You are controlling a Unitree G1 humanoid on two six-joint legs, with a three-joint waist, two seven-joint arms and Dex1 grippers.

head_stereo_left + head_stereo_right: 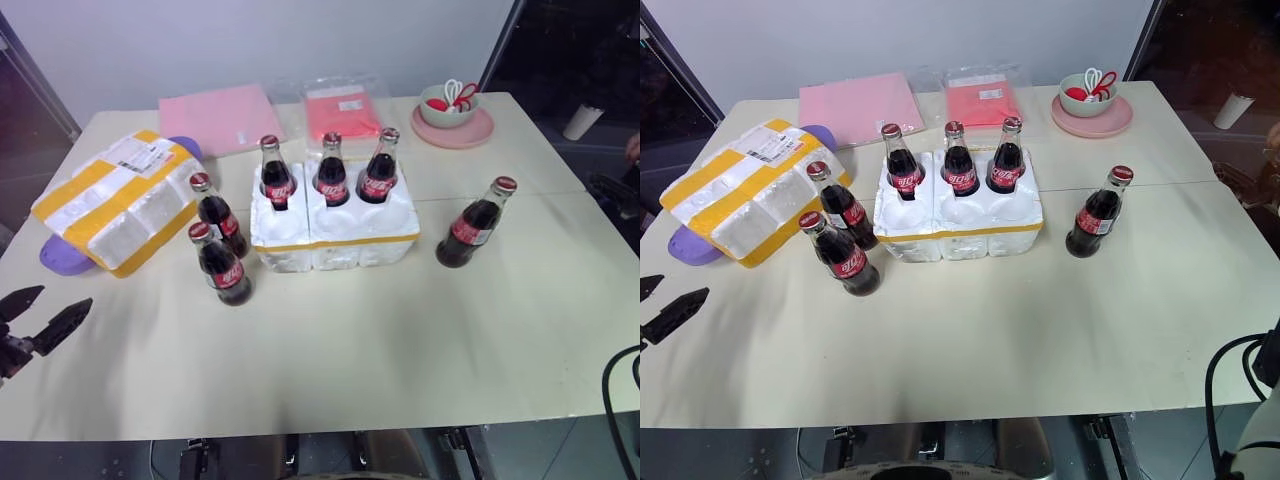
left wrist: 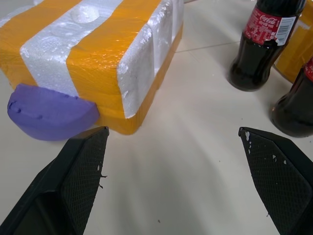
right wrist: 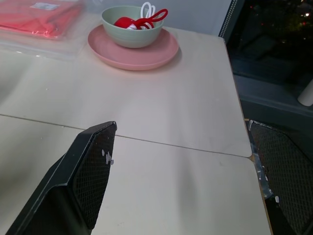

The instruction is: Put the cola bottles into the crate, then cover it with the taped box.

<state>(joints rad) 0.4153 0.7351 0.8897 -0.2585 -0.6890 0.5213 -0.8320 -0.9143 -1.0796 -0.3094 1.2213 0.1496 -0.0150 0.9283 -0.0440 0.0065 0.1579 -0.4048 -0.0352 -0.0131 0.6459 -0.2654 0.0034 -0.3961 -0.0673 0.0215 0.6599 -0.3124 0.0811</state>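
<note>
The white crate with a yellow tape band stands mid-table. Three cola bottles stand in its back row of wells; the front wells are empty. Two more bottles stand on the table just left of the crate, and one to its right. The taped box lies tilted at the left, propped on a purple object. My left gripper is open over the near left table edge, facing the box and the two left bottles. My right gripper is open over the table's right side.
At the back lie a pink folder and a red packet in clear wrap. A green bowl with a red and white item sits on a pink plate at the back right. A white cup stands beyond the table.
</note>
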